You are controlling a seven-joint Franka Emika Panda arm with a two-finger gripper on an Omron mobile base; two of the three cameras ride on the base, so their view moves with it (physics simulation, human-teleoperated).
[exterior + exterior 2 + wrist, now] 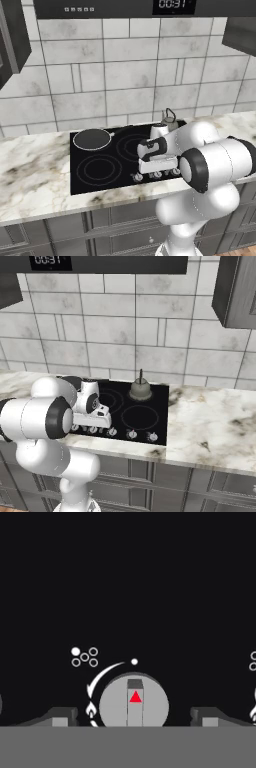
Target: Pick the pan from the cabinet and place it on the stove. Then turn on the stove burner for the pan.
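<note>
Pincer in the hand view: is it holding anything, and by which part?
Nothing is held. The pincer stands open, its fingertips on either side of a stove knob without touching it.

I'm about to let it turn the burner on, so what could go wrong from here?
1. The hand straddles one knob in a row; its fingers stand apart, so closing off-centre might slip.
2. This knob serves the burner under the pan.
3. The kettle sits on another ring.
</note>
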